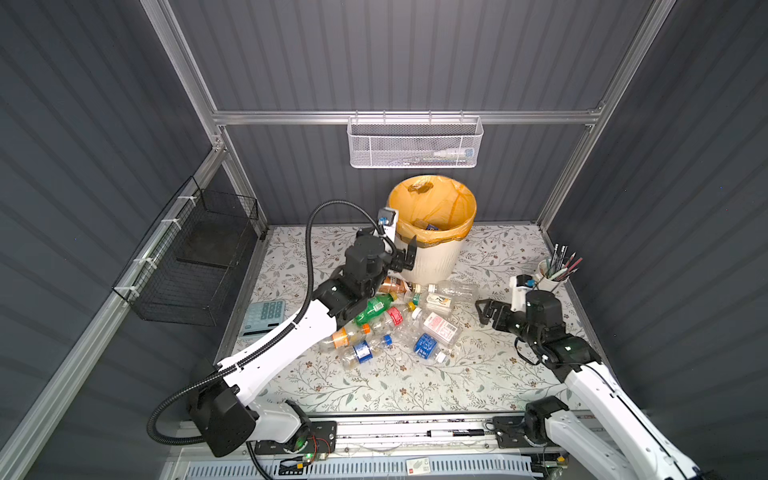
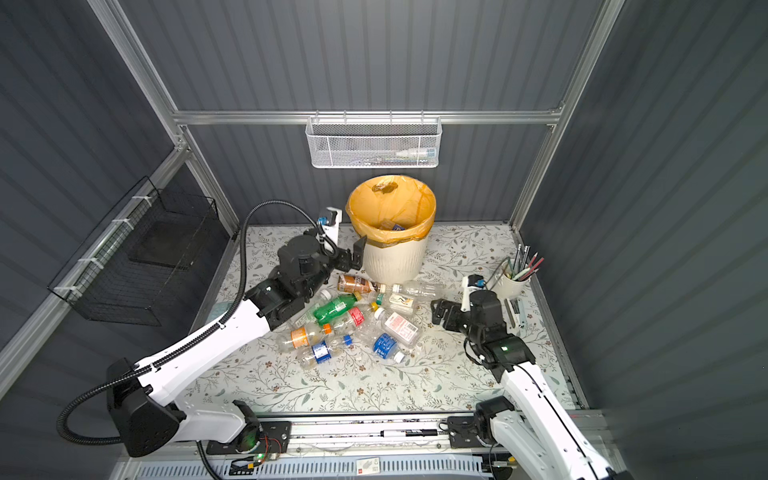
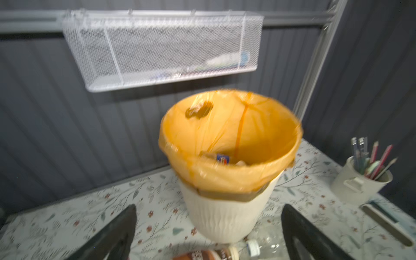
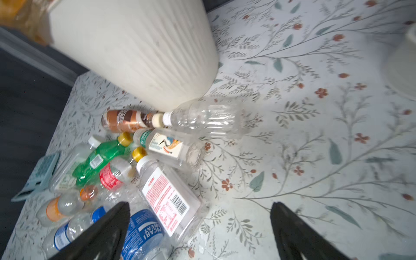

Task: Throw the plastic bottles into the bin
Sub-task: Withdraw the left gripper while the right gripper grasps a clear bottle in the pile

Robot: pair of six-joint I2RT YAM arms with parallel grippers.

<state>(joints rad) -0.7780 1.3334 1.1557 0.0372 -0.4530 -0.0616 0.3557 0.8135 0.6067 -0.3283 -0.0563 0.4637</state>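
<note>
Status: left gripper (image 1: 404,257) sits up beside the bin (image 1: 432,259), on its left side just below the rim, jaws spread wide with nothing between them. Left wrist view is blurred but shows both fingers (image 3: 121,225) apart, with the bin wall (image 3: 225,220) ahead between them. The bin stands upright at the back of the table (image 1: 415,386), orange-yellow liner folded over the rim. Something with a blue label (image 3: 222,158) lies inside; can't tell what else is in there.

Right gripper (image 1: 483,312) hangs low over the table on the right, also spread and empty, pointing at the plastic bottles (image 1: 395,320).

The bottles lie in a loose heap on the table in front of the bin, between the two arms. A brown-labelled bottle (image 1: 395,286) and a clear bottle (image 1: 455,289) lie nearest the bin base, cap to cap. A green bottle (image 1: 374,308) lies across the middle. In the right wrist view a blue-labelled bottle (image 4: 144,234) lies just beside one finger.

Off to the sides: pencil cup (image 1: 548,278) on the right, calculator (image 1: 266,318) on the left.
</note>
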